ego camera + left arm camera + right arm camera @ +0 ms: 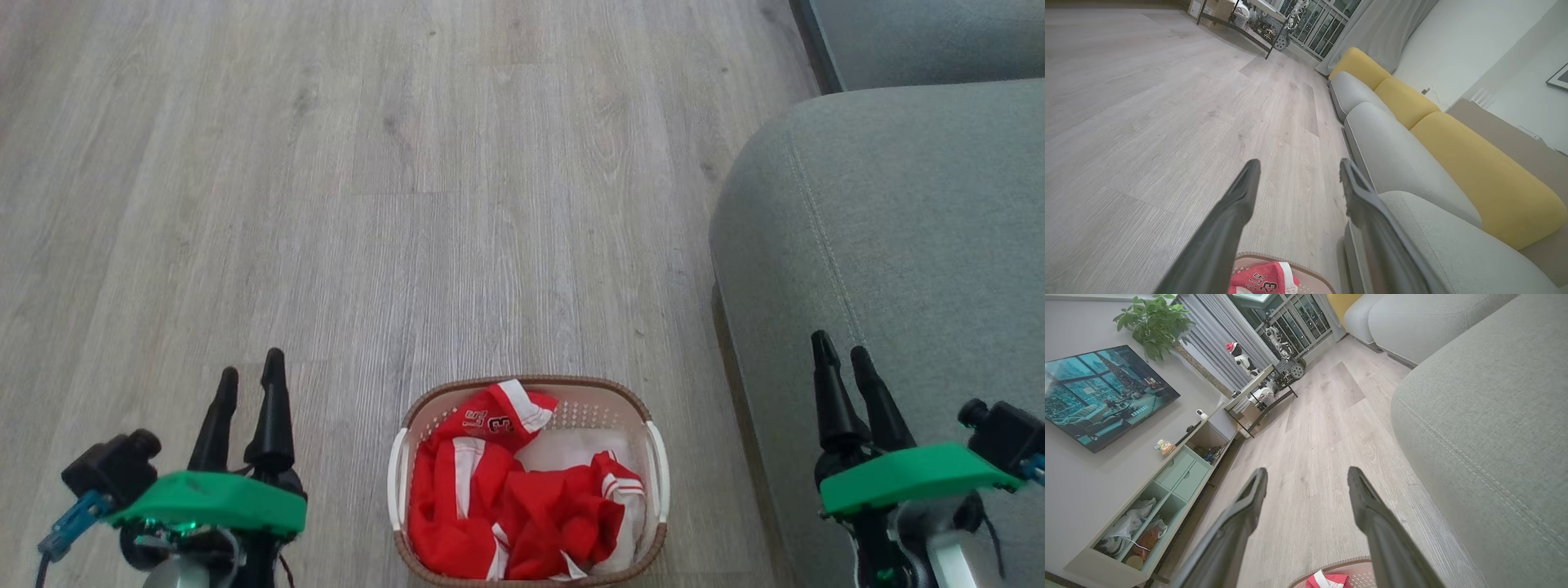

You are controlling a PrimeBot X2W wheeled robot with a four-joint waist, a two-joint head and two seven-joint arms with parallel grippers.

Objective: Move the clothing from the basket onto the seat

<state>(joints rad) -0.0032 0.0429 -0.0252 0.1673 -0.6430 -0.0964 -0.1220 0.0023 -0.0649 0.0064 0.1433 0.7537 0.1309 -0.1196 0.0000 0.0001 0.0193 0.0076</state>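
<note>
Grey wood-plank floor | red clothing heaped inside the tan basket, which stands on the floor | grey seat near the basket's right side | left gripper left of basket, fingers spread wide, empty | right gripper over the seat's edge, fingers spread wide, empty

I have my left gripper low on my left and my right gripper low on my right, both pointing forward, jaws spread, holding nothing.
</note>
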